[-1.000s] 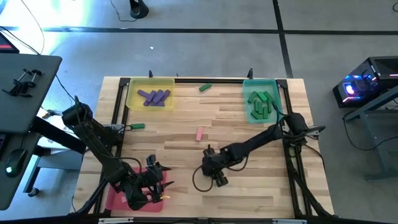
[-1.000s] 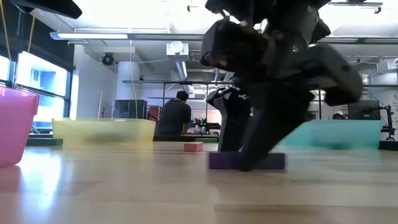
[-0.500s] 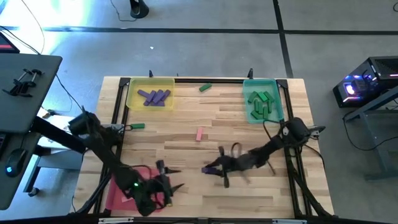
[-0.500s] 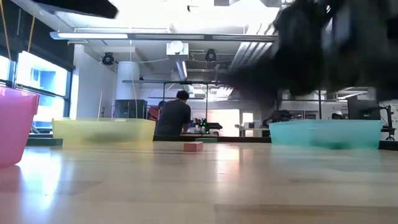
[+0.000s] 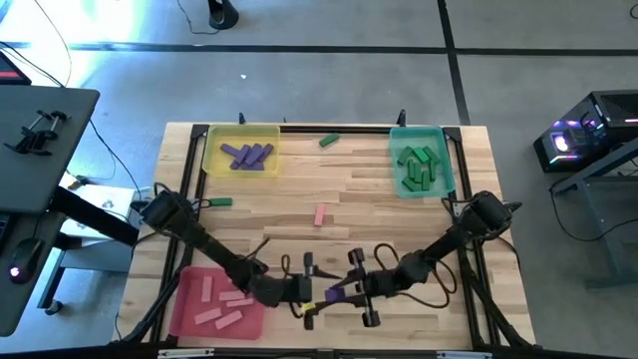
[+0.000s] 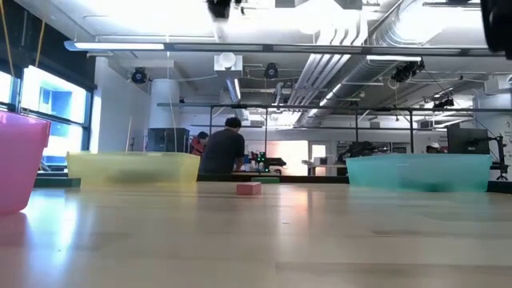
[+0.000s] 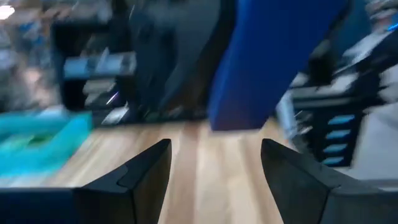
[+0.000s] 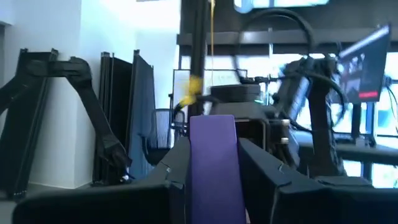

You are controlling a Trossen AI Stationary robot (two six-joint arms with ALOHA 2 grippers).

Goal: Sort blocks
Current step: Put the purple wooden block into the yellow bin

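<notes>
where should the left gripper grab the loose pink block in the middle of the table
Grip the pink block across its two long side faces, near mid-length, coming straight down from above. It lies flat on the bare table, long axis running roughly toward the trays, with nothing beside it, so the narrow width suits the fingers. The left gripper is open already; the right gripper holds a purple block.

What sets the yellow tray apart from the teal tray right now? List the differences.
Colour: the yellow tray is yellow; the teal tray is teal.
Contents: the yellow tray holds purple blocks; the teal tray holds green blocks.
Place: in the high view the yellow tray sits at the table's far left corner, the teal tray at its far right.
Shared: both are shallow, translucent and rest flat on the wooden table.
</notes>
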